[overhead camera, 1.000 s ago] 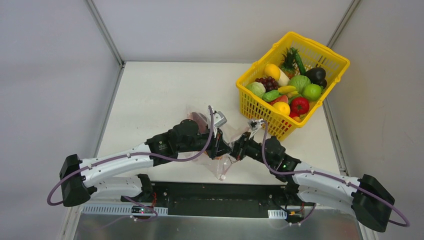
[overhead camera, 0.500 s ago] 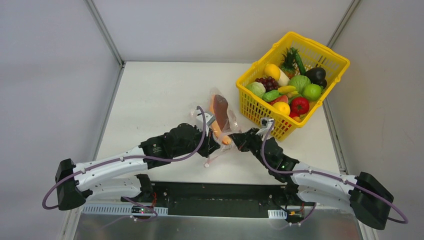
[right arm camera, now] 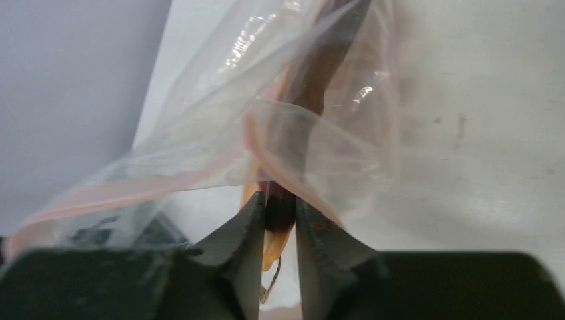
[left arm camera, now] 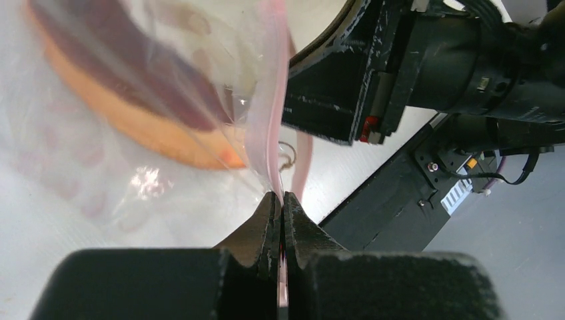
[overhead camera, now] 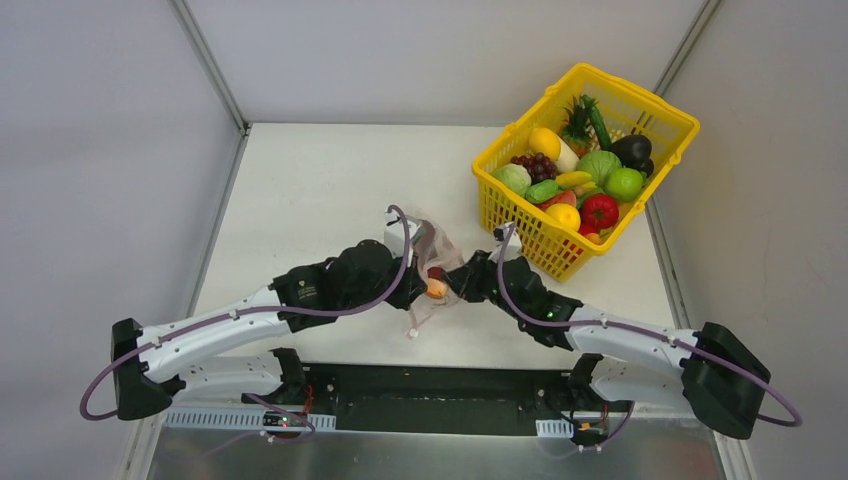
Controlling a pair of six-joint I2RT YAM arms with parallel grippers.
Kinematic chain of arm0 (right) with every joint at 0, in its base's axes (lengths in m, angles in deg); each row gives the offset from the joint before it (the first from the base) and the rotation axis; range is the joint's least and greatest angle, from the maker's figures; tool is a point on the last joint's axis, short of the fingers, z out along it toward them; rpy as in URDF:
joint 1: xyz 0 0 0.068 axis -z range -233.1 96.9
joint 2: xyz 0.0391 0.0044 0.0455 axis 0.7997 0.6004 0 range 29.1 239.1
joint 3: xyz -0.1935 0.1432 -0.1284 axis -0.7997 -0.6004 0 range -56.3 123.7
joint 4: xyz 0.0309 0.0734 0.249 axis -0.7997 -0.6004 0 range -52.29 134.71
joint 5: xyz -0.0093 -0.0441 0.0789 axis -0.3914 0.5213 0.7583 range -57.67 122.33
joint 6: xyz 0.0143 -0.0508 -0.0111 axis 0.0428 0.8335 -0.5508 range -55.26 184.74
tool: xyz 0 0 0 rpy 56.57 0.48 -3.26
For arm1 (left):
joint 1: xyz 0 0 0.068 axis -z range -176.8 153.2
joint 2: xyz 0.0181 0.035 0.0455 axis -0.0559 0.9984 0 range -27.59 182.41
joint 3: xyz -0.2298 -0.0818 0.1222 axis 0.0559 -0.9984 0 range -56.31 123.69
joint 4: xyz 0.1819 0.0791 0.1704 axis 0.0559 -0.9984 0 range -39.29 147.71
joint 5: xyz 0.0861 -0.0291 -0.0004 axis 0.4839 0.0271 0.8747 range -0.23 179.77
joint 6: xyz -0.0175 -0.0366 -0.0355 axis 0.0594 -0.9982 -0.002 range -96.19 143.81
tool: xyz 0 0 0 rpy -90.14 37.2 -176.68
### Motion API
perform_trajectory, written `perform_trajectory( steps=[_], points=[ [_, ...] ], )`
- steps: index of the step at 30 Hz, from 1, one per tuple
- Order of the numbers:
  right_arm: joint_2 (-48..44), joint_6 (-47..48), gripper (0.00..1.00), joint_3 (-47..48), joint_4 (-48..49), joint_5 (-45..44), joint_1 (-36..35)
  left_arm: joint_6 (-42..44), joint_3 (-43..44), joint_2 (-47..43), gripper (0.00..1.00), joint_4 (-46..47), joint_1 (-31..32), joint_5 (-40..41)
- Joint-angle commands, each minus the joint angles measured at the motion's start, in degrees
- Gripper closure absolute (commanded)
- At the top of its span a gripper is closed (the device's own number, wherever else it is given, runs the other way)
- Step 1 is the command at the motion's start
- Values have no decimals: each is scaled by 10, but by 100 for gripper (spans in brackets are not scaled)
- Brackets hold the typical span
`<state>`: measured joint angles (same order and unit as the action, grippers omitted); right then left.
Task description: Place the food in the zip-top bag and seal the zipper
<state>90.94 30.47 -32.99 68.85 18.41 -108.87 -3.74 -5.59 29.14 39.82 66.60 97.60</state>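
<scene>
The left gripper [left arm camera: 280, 197] is clamped tight on the pink zipper [left arm camera: 269, 133] of the clear bag [right arm camera: 200, 153], while the right gripper [right arm camera: 278, 200] is slightly open in front of a brown-and-orange food piece [right arm camera: 318, 79].

We see the left arm [overhead camera: 230, 320] and the right arm [overhead camera: 625, 335] built alike: slim white shell links between black joint housings, each with a bulky black block [overhead camera: 135, 370] at one joint. A purple cable [overhead camera: 385, 285] loops along each arm. The left gripper [left arm camera: 280, 200] and right gripper [right arm camera: 276, 207] have black tapered fingers [left arm camera: 263, 233] with a grainy moulded surface. The right wrist housing bears a small red mark [left arm camera: 368, 127], perhaps a label.
</scene>
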Motion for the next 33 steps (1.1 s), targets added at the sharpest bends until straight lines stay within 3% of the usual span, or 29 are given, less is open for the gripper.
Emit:
perform_trajectory(
  steps=[1,4,11,16,21,25,27,33],
  points=[
    [-27,23,71,63,-27,144,1,-7,31,10,100,3,2,15],
    [-58,23,58,76,-75,171,1,-8,45,24,100,8,2,22],
    [-151,33,58,68,-166,190,1,-16,59,52,100,-4,2,44],
    [-230,39,58,66,-216,148,1,-22,53,58,100,-12,3,55],
    [-278,59,58,88,-246,64,1,-23,43,61,100,-5,2,53],
    [-265,118,58,170,-296,-14,2,-23,41,67,100,-6,3,52],
    [-248,157,48,216,-316,-74,2,-24,39,68,100,-6,2,51],
    [-188,276,41,332,-333,-263,2,-27,22,54,100,2,3,60]
  ],
)
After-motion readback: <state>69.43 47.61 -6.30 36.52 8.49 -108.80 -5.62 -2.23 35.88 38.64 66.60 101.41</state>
